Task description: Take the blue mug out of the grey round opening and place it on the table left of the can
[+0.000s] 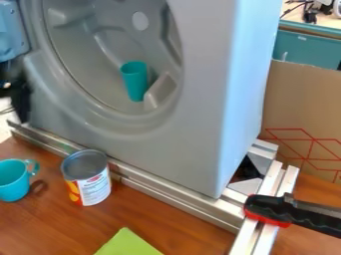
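At the left edge, the black gripper point(20, 97) hangs blurred beside the grey front-loading drum housing point(200, 124), partly cut off by the view. A teal cup point(135, 82) stands, slightly tilted, inside the round drum opening. Below the housing, on the wooden table point(200, 230), are a metal can point(88, 182) with a white, red and yellow label and, to its left, a teal mug point(13, 182) with its handle toward the can. Part of a green sheet point(128, 244) lies at the bottom edge.
Metal rails point(173, 195) run along the housing's base and meet others at the right. A black and red clamp point(273, 208) grips the rails at the lower right. Behind stand a cardboard panel point(299, 109) with red lines and a teal cabinet point(306, 47). A blue-grey door hinge point(12, 30) is at upper left.
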`<action>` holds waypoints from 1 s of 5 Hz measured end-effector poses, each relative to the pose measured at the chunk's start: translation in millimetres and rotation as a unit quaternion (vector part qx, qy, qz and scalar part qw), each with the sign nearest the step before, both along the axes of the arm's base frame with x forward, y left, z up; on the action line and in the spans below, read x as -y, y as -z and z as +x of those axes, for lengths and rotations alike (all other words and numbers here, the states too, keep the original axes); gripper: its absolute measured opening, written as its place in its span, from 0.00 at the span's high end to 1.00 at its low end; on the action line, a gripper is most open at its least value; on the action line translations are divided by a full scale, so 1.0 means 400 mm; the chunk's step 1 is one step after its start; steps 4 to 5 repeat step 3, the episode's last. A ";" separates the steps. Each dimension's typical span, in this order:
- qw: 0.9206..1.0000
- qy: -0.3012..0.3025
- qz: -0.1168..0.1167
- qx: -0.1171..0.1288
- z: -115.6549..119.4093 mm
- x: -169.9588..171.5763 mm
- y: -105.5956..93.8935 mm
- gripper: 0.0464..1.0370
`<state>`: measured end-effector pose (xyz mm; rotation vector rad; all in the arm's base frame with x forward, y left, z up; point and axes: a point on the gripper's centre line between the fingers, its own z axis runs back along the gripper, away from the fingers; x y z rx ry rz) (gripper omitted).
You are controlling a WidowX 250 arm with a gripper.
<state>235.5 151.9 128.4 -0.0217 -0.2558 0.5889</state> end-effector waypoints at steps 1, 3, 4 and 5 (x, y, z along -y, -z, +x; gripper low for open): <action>0.997 0.079 -0.004 0.002 0.050 0.082 -0.046 0.04; 0.980 0.196 0.018 -0.022 0.182 0.170 -0.042 0.04; 0.980 0.196 0.018 -0.022 0.182 0.170 -0.042 0.04; 0.980 0.196 0.018 -0.022 0.182 0.170 -0.042 0.04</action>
